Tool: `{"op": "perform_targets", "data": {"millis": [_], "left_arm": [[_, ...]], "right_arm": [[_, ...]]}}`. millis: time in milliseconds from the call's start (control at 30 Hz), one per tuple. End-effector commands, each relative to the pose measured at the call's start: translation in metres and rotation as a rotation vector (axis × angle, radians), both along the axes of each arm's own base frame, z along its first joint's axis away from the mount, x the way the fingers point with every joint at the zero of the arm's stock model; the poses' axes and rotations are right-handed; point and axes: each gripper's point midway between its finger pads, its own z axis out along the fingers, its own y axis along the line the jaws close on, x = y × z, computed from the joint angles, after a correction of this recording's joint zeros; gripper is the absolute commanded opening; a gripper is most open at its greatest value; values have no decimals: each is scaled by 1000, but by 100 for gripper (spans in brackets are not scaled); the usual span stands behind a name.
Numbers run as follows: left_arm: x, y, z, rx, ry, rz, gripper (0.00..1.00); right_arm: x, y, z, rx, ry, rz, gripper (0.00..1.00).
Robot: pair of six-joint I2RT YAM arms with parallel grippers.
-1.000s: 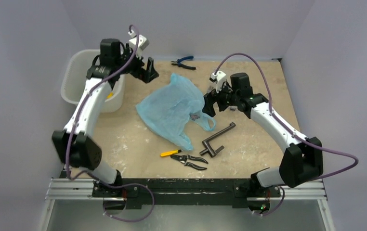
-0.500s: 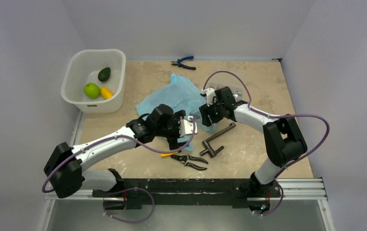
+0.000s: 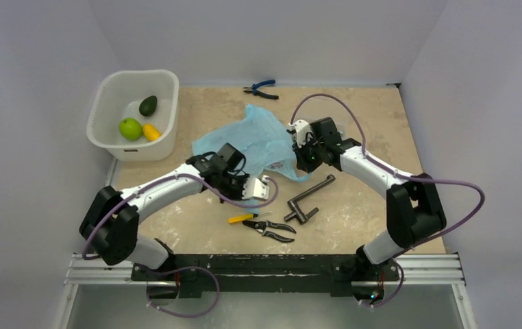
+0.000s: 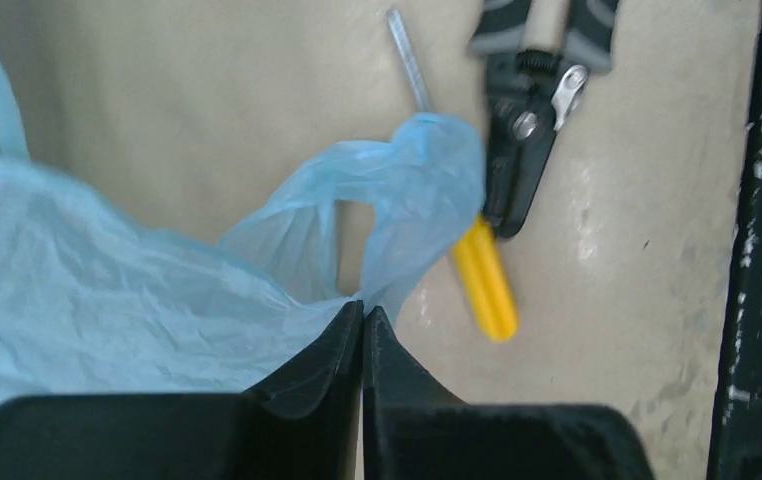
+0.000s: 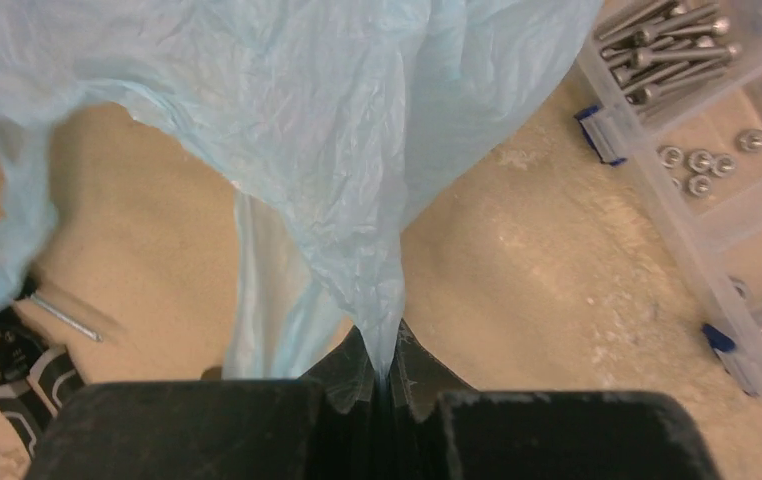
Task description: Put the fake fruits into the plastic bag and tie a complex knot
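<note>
The light-blue plastic bag [image 3: 262, 137] lies crumpled mid-table. My left gripper [image 3: 250, 193] is at its near edge; in the left wrist view its jaws [image 4: 363, 312] are shut on the bag film [image 4: 107, 300] at the base of a handle loop [image 4: 427, 170]. My right gripper [image 3: 302, 162] is at the bag's right side, shut on a pulled-up strip of the bag [image 5: 382, 300]. The fake fruits lie in the white tub [image 3: 135, 74] at the back left: a dark green oval [image 3: 148, 105], a bright green round [image 3: 131, 128] and a yellow one [image 3: 151, 131]. No knot shows.
A yellow-handled screwdriver [image 3: 242, 218] and black pruners [image 3: 272, 229] lie near the front, just past my left fingertips [image 4: 482, 280]. A dark metal crank [image 3: 309, 199] lies to their right. Blue pliers [image 3: 262, 89] sit at the back. A clear compartment box [image 5: 717, 150] holds screws.
My left arm has swung from the tub down to the bag's near edge and shut on it. The right gripper has shut on the bag's right side.
</note>
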Motion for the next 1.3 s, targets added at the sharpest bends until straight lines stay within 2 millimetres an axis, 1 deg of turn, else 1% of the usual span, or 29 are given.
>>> {"op": "perform_targets", "data": {"millis": [0,67,133,167,200,267,300,333,367,400,433,467,533,567,600,667,767,833,867,933,1000,1100,1200,1267], "left_arm": [[28,52,56,-89,-30,64,0],[42,73,82,-199,-75,124,0],[49,82,105,-292,-121,140,0],[49,81,115,-327,-139,132,0],[48,78,124,-358,-147,120,0],[44,66,147,-439,-142,83,0],[41,60,159,-482,-125,70,0],[39,53,171,-529,-103,62,0],[37,47,183,-569,-83,49,0],[33,42,195,-600,-71,27,0],[31,38,204,-627,-64,11,0],[30,34,213,-649,-57,3,0],[26,29,228,-681,-47,-24,0],[25,26,236,-696,-39,-29,0],[23,23,242,-714,-21,-38,0],[21,19,255,-735,11,-55,0],[16,13,268,-762,64,-83,0],[12,11,277,-784,76,-117,0],[10,10,280,-793,79,-131,0],[7,7,287,-806,75,-157,0],[4,3,293,-820,84,-173,0],[3,-4,303,-840,92,-191,0],[9,-11,314,-872,84,-193,0],[17,-16,320,-892,84,-175,0]], "right_arm": [[-8,-27,39,-49,-71,68,0],[-21,-47,40,-87,-67,96,0],[-34,-58,43,-127,-98,149,0],[-38,-60,45,-135,-113,173,0],[-40,-58,50,-128,-138,203,0],[-35,-59,65,-138,-209,222,0],[-31,-56,75,-125,-247,219,10],[-25,-54,84,-116,-286,216,30],[-20,-52,94,-112,-321,208,54],[-13,-52,106,-106,-361,184,72],[-7,-50,119,-91,-401,170,80],[-4,-46,134,-64,-446,168,86],[-5,-32,167,16,-556,208,97],[-8,-23,182,63,-615,248,99],[-16,-10,196,115,-667,309,99],[-30,18,217,185,-742,406,99],[-50,60,244,296,-804,525,99],[-59,80,259,353,-852,595,99],[-61,87,264,360,-879,628,99],[-63,100,263,353,-906,689,99],[-63,109,254,352,-885,750,99],[-71,125,247,390,-843,829,99],[-84,142,237,406,-823,895,99],[-89,150,234,412,-816,914,99]]}}
